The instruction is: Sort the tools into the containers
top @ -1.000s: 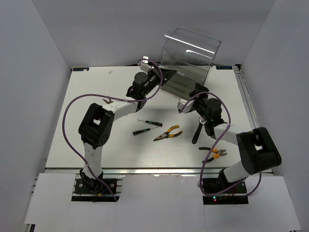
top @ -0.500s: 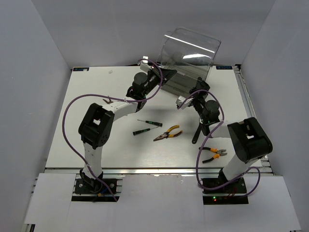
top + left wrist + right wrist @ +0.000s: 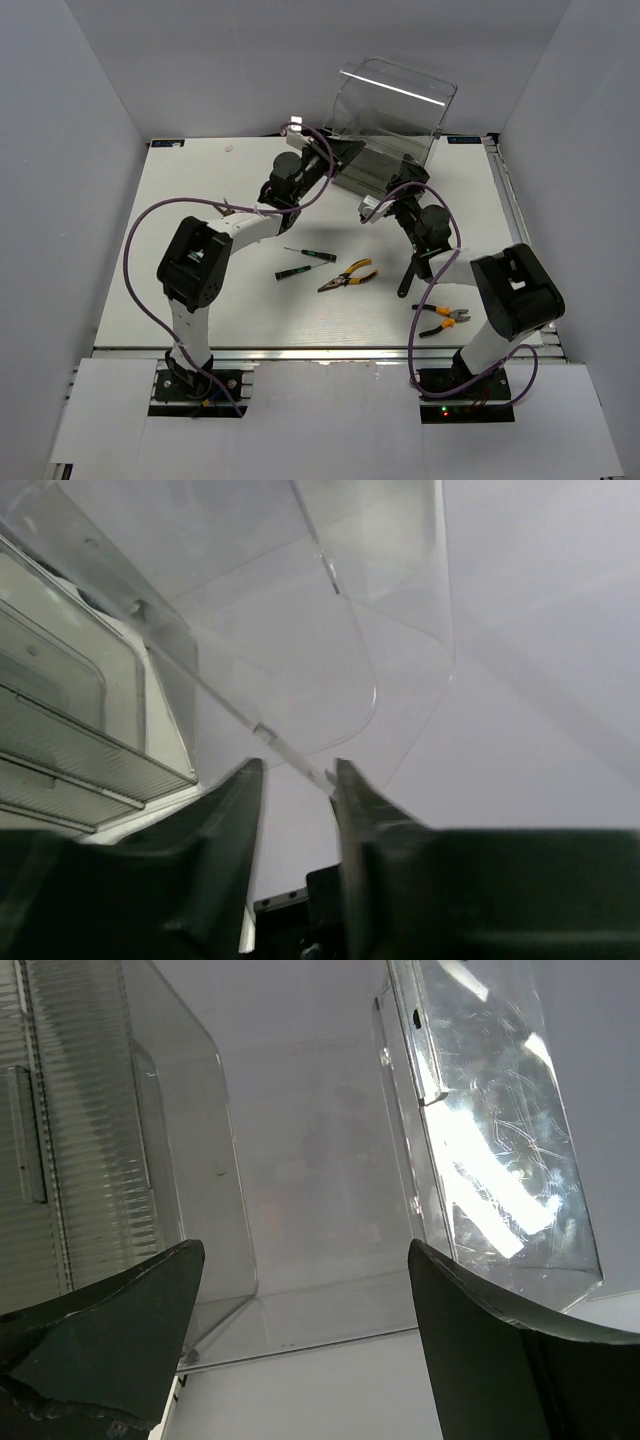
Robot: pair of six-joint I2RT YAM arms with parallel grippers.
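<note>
Cabinet point(image 3: 392, 120) blocks far centre; left arm point(image 3: 250, 224), right arm point(image 3: 436, 236) crowd front; table point(image 3: 200, 170) bare far left.

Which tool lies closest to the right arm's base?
The orange-handled cutters, lying at the front right; the pliers, wrench and screwdrivers sit farther back, toward the middle.

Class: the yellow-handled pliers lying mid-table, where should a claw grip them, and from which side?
Probably across the yellow handles just behind the pivot, coming straight down from above. The pliers lie flat on the table, long and narrow, with bare surface on both sides.
</note>
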